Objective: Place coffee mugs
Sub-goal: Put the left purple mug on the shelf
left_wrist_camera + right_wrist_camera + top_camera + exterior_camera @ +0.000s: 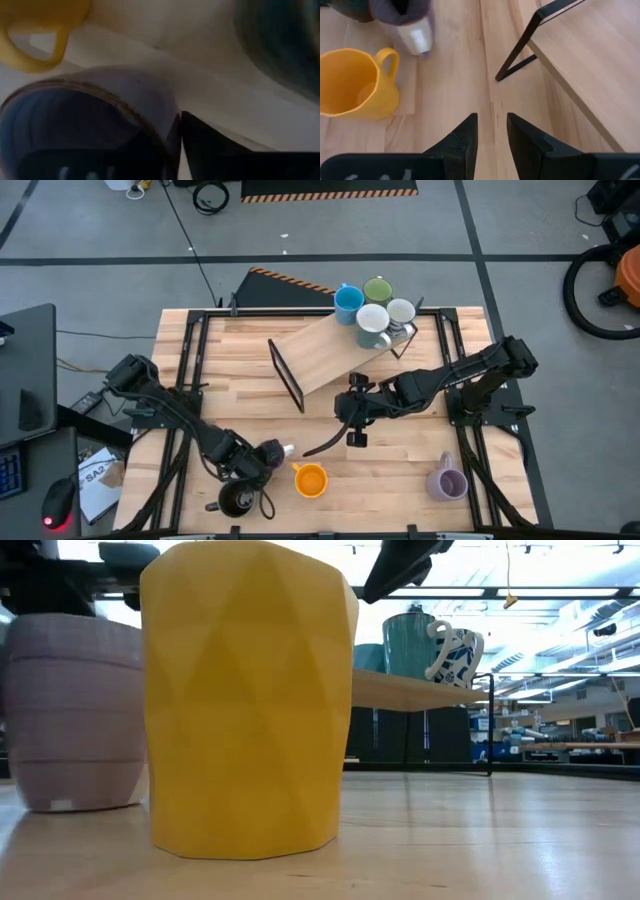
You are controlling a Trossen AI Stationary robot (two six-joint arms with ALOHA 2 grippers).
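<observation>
Lower left, our left gripper (240, 480) seems clamped on the dark mug's (234, 501) rim; the right gripper (352, 428), mid-frame, fingers narrowly parted, empty.

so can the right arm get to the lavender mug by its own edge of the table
Probably yes: the lavender mug stands alone on bare wood, nothing between it and the right gripper, which hovers near the table's middle with nothing held.

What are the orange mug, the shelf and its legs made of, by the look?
Orange mug: probably glazed ceramic; smooth, evenly coloured, thick wall, faceted sides in the low view. Plastic can't be ruled out.
Shelf: light wood board with visible grain, matte, matching the table.
Shelf legs: thin black bars, likely painted metal.
</observation>
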